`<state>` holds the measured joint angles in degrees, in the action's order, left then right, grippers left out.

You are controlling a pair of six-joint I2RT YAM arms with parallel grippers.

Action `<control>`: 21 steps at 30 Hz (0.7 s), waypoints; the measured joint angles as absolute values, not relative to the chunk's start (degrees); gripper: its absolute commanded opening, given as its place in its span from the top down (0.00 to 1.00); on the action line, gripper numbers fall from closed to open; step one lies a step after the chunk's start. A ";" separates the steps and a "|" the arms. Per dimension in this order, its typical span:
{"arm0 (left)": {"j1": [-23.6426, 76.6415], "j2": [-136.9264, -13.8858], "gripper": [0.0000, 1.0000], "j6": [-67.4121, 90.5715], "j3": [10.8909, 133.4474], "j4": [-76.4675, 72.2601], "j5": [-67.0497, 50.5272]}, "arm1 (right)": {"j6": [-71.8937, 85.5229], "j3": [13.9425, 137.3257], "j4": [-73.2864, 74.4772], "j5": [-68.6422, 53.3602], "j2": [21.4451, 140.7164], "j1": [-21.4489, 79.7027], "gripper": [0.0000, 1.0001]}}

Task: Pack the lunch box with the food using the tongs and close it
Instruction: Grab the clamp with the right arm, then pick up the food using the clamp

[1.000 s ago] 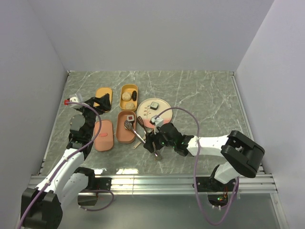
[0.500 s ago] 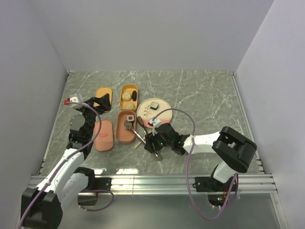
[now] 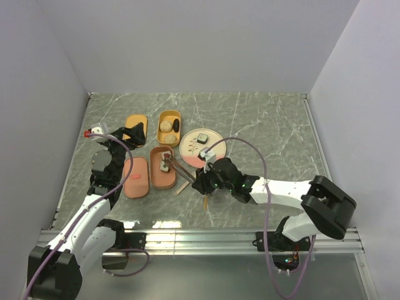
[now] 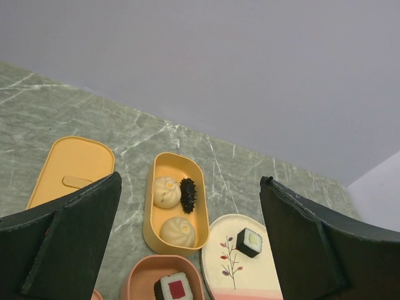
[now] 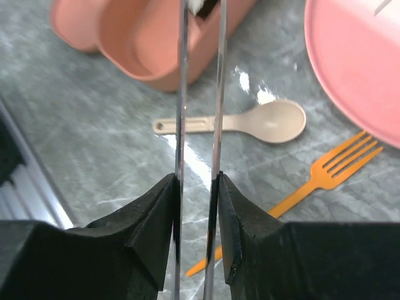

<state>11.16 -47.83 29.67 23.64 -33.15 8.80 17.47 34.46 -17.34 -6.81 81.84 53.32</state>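
My right gripper [image 5: 196,187] is shut on the tongs [image 5: 182,94], one metal arm against each finger. Their far ends reach over the pink lunch box compartment [image 5: 156,50] to a sushi roll [image 5: 203,5], and the tips run out of view. From above, the tongs [image 3: 181,171] slant from my right gripper [image 3: 203,182] to that compartment [image 3: 156,178]. The yellow compartment [image 4: 152,219] holds two beige balls [image 4: 167,191] and a dark piece [image 4: 188,195]. A green-centred roll [image 4: 250,242] lies on the plate [image 4: 228,275]. My left gripper [image 4: 190,182] hangs open above them.
A beige spoon [image 5: 250,122] and an orange fork [image 5: 325,175] lie on the marble table beside the pink compartment. A yellow lid [image 3: 135,124] and a pink lid [image 3: 135,177] lie to the left. White walls close in the table.
My right gripper has closed on the tongs and raised them off the table. Their tips now point into the pink compartment. The right arm has moved a little. The left arm has not moved.
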 measured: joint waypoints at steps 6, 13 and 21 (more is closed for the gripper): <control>11.16 -47.83 0.01 29.67 23.64 -33.15 8.80 | 17.02 34.44 -16.19 -6.00 76.20 53.32 0.60; 11.16 -47.83 0.01 29.67 23.64 -33.15 8.80 | 17.10 34.06 -11.64 0.60 71.02 53.30 0.58; 11.16 -47.83 0.01 29.67 23.64 -33.15 8.80 | 18.61 34.06 -7.25 11.60 67.53 52.42 0.57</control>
<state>11.16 -47.83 29.67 23.64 -33.15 8.80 18.61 34.06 -7.25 11.60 67.53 52.42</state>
